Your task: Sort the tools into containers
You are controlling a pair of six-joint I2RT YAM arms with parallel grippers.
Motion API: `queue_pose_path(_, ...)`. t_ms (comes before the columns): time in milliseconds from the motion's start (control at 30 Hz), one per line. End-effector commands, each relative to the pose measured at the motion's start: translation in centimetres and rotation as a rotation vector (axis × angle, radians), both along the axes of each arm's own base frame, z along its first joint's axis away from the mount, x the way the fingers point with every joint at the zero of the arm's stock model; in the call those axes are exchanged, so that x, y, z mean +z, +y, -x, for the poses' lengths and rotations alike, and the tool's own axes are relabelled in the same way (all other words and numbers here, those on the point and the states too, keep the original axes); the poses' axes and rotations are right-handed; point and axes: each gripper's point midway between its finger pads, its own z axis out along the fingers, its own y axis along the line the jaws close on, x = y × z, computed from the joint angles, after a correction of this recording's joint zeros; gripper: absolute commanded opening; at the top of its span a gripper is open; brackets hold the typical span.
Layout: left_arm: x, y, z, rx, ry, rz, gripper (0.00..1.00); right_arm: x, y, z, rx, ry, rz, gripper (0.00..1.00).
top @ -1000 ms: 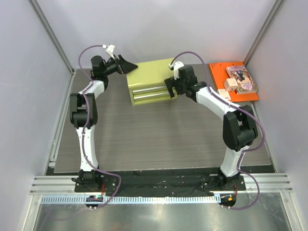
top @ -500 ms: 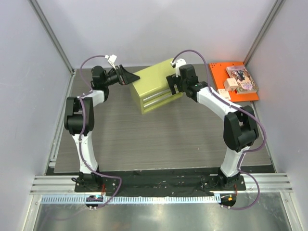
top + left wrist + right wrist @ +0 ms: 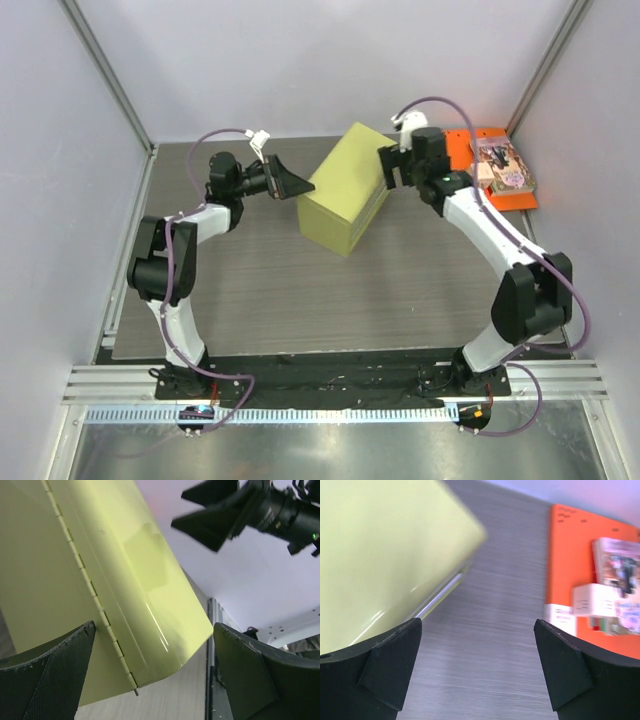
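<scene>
Toward the middle of the counter's (image 3: 250,290) far edge, the yellow-green tool chest (image 3: 345,195) sits askew. It looks like a stiff, smooth-sided box, probably heavy and slippery, so it is best gripped by a drawer handle (image 3: 438,597) or pressed at opposite corners. The left fingers (image 3: 50,680) gape wide and empty around its left corner, while the right fingers (image 3: 385,665), equally spread and empty, hang by its far right corner; I cannot tell whether they touch it.

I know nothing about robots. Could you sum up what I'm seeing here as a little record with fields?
Main object: yellow-green tool chest, skewed to the table edges, toward the back
Left pincer: open, by the chest's left corner
Right pincer: open, by the chest's right side
Back right: orange board carrying small packages
Surface: grey wood-grain table
</scene>
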Motion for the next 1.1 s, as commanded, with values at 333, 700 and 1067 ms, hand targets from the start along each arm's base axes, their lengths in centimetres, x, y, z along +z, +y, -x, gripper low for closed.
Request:
queue_pose_path(333, 6.1, 8.9, -3.8, 0.376, -0.186, -0.228, 1.0, 0.0, -10.3, -8.1, -0.265, -0.045, -0.301, 1.0)
queue_pose_path(700, 2.3, 14.9, 1.0, 0.47, -0.182, -0.424, 1.0, -6.3, -7.1, -13.8, -0.2, 0.118, -0.655, 0.98)
queue_pose_path(1067, 2.3, 16.7, 4.6, 0.492, -0.221, -0.459, 1.0, -8.8, -3.7, -15.7, -0.087, 0.185, -0.79, 0.97)
